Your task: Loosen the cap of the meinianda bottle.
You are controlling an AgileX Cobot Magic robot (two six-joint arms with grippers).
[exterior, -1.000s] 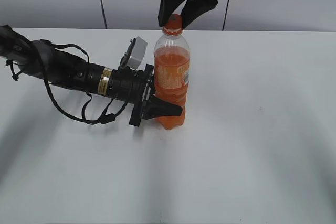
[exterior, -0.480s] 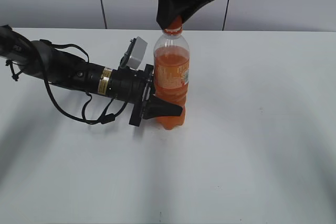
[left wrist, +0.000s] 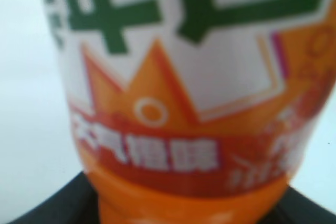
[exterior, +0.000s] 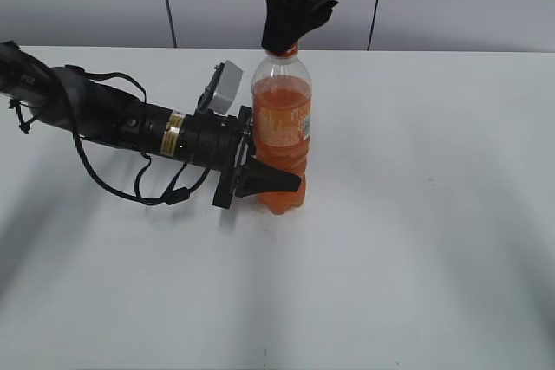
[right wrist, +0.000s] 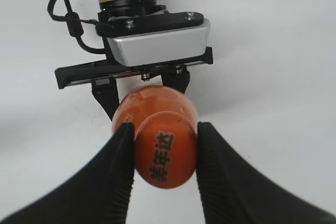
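Meinianda bottle (exterior: pixel 282 140) held upright, centre frame.
Cap (right wrist: pixel 165 155) is clamped by right claw (right wrist: pixel 164 153); lower body is gripped by left claw (exterior: pixel 260 181).

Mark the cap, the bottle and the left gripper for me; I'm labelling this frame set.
cap (right wrist: pixel 165 156): right wrist view, on its printed top.
bottle (exterior: pixel 282 123): exterior view, on its orange label.
left gripper (exterior: pixel 260 179): exterior view, on the black finger against the bottle's lower body.
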